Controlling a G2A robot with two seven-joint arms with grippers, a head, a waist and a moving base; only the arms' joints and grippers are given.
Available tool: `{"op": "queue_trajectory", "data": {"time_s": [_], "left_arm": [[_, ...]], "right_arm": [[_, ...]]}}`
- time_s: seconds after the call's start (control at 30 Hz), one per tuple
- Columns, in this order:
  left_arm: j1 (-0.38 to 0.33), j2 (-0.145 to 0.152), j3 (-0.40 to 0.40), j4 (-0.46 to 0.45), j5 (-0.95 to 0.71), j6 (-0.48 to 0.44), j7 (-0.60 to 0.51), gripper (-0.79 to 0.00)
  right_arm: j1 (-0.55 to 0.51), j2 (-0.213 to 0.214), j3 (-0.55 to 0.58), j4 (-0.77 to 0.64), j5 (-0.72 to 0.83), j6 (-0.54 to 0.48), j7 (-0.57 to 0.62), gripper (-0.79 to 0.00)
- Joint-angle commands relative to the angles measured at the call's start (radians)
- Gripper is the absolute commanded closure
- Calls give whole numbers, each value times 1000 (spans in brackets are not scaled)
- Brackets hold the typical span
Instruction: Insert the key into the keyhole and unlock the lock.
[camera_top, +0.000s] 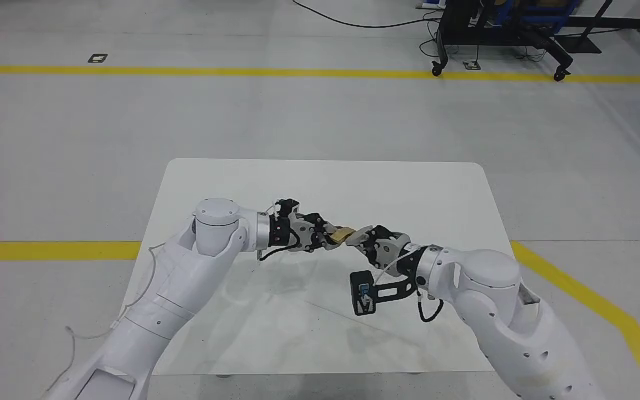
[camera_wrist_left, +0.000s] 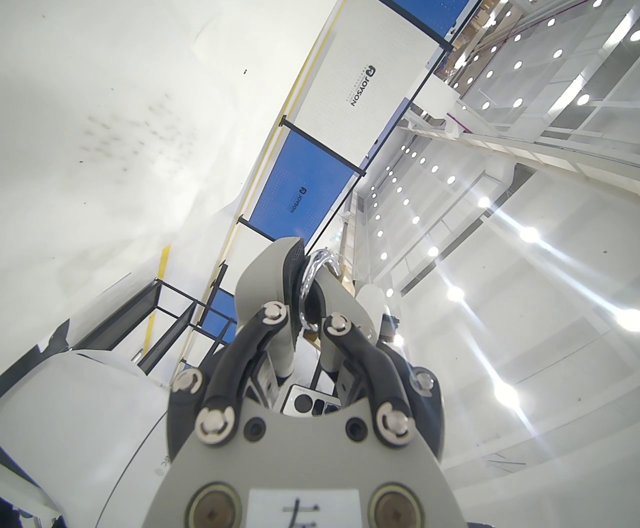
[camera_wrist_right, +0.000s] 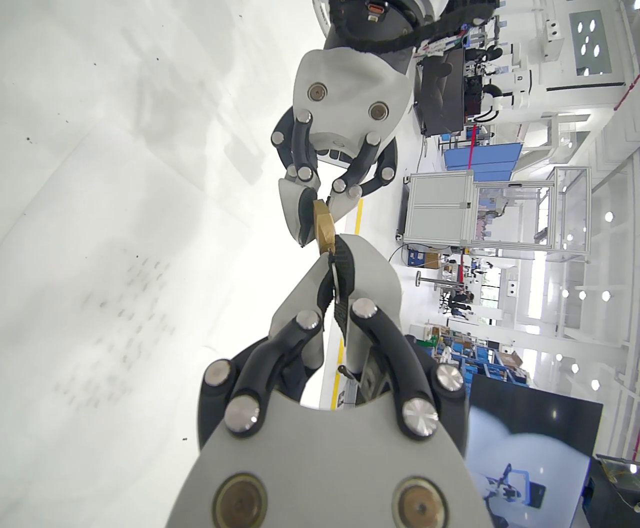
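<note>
Aloft, the brass lock hung above the middle of the white table, the left jaws pinching it at its silver shackle end. At the lock's opposite end, the right jaws were pressed together on the flat key, whose tip touched the lock; how deep it sat in the keyhole could not be told. The lock sat directly between the two sets of jaws

Brass lock touching thin metal key
</note>
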Motion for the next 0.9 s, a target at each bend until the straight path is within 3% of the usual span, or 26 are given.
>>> {"op": "queue_trajectory", "data": {"time_s": [0.0,0.87], "left_arm": [[-1,0,1,0,2,0,3,0],[-5,3,11,1,8,-7,-2,0]], "right_arm": [[-2,0,-2,-6,-1,-5,22,0],[23,-11,-55,-32,30,-37,182,0]]}}
